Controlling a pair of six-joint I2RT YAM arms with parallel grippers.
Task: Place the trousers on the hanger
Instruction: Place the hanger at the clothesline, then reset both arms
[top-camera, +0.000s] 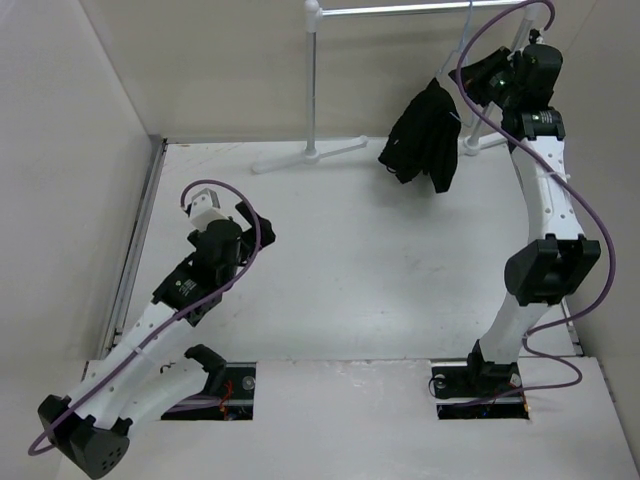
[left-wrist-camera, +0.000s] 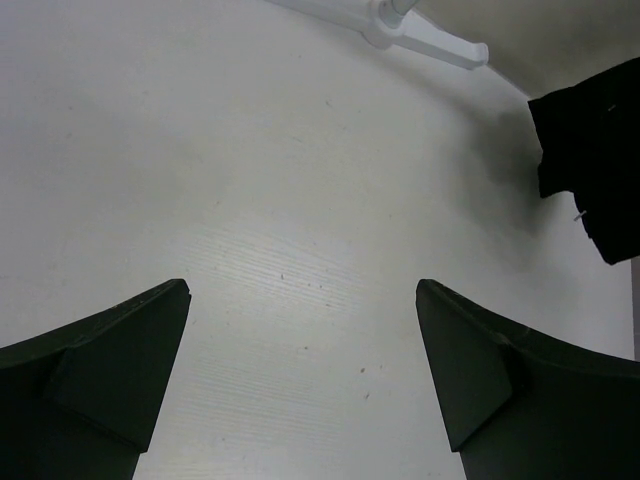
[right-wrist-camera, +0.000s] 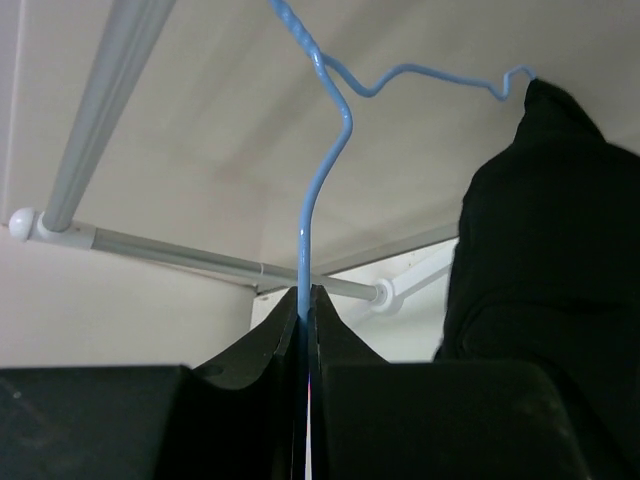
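Observation:
The black trousers (top-camera: 425, 135) hang folded over the thin blue wire hanger (top-camera: 467, 35) at the back right, just under the rack's rail. My right gripper (top-camera: 488, 75) is raised beside them and shut on the hanger's wire. In the right wrist view the hanger (right-wrist-camera: 320, 150) rises straight out of the closed right gripper (right-wrist-camera: 305, 292), with the trousers (right-wrist-camera: 550, 250) draped on its far arm. My left gripper (top-camera: 258, 222) is well above the table at the left, open and holding nothing (left-wrist-camera: 302, 290). The trousers (left-wrist-camera: 595, 150) show at the edge of its view.
A white tubular garment rack (top-camera: 313, 80) stands at the back, its rail (right-wrist-camera: 110, 90) running above the hanger and its foot (left-wrist-camera: 430, 40) lying on the table. Walls close in the left and back sides.

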